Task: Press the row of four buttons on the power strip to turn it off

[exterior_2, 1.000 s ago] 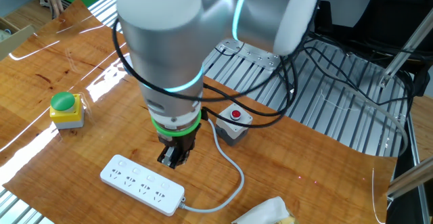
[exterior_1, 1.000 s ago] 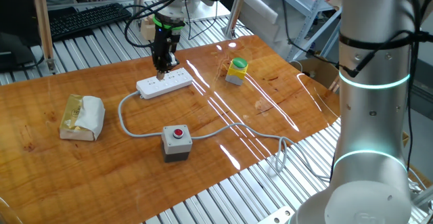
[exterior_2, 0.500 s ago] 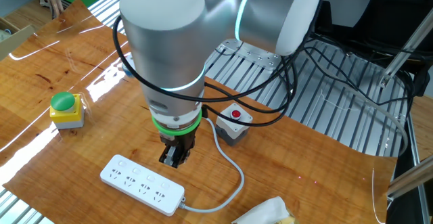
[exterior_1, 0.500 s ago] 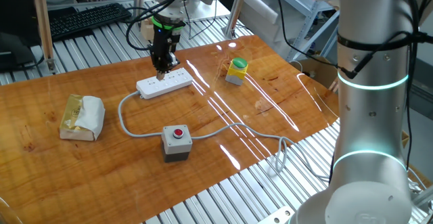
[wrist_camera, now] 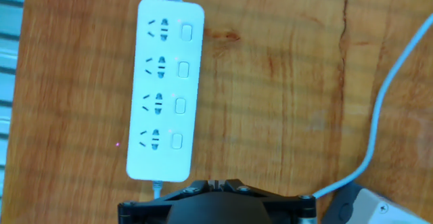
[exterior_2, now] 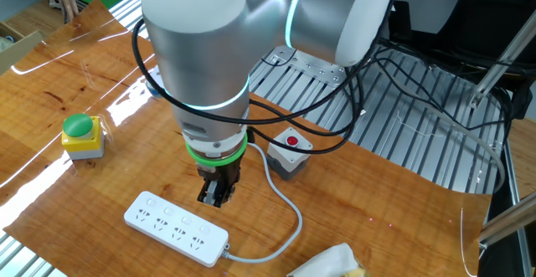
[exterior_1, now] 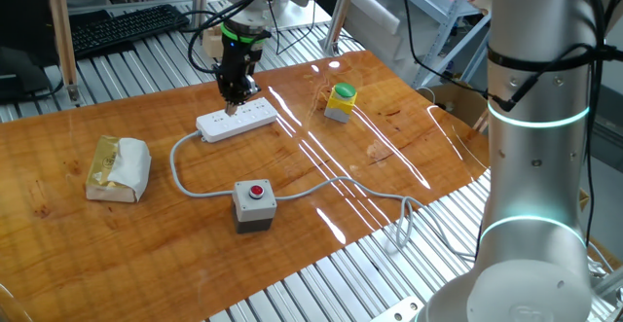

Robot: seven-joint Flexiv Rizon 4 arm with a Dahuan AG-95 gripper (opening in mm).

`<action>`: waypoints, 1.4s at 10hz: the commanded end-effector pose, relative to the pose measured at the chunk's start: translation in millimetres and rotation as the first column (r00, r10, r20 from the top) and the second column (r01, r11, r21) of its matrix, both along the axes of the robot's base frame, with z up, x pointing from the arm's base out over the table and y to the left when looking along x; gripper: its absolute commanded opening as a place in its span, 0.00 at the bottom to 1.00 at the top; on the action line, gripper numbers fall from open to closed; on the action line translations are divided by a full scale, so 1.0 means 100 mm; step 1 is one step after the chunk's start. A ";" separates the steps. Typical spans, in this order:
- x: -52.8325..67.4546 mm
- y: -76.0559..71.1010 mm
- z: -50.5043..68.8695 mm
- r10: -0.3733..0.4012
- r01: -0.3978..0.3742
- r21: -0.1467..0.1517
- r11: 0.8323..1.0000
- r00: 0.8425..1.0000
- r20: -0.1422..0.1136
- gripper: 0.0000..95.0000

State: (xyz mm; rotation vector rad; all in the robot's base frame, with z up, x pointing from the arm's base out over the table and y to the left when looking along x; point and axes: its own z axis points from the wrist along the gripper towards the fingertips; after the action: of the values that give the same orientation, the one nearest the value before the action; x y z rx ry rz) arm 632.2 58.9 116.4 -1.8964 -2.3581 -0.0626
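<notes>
The white power strip (exterior_1: pixel 237 121) lies flat on the wooden table (exterior_1: pixel 409 166), with a grey cable leaving one end. In the hand view the power strip (wrist_camera: pixel 164 88) runs lengthwise left of centre, and the four buttons (wrist_camera: pixel 183 69) form a row along its right edge, each beside a socket. My gripper (exterior_1: pixel 234 98) hangs just above the power strip (exterior_2: pixel 176 228), pointing down, near its cable end. The gripper (exterior_2: pixel 214 198) is shut with nothing in it. In the hand view the gripper (wrist_camera: pixel 214 181) sits at the bottom edge, just below the strip's cable end.
A grey box with a red round button (exterior_1: pixel 255 205) stands nearer the table's front. A yellow block with a green cap (exterior_1: pixel 341 102) is off to the right. A wrapped packet (exterior_1: pixel 119 166) lies at the left. The grey cable (exterior_1: pixel 195 191) loops across the wood.
The hand has turned slightly above the strip, at the same height as before. The strip and the other objects have not moved.
</notes>
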 end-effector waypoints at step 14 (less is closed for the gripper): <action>0.25 0.07 -0.20 -0.159 0.159 0.014 0.987 0.987 0.016 0.40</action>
State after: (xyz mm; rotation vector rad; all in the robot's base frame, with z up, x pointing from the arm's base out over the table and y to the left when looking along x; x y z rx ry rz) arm 659.3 66.5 96.7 -2.0593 -2.2103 -0.0999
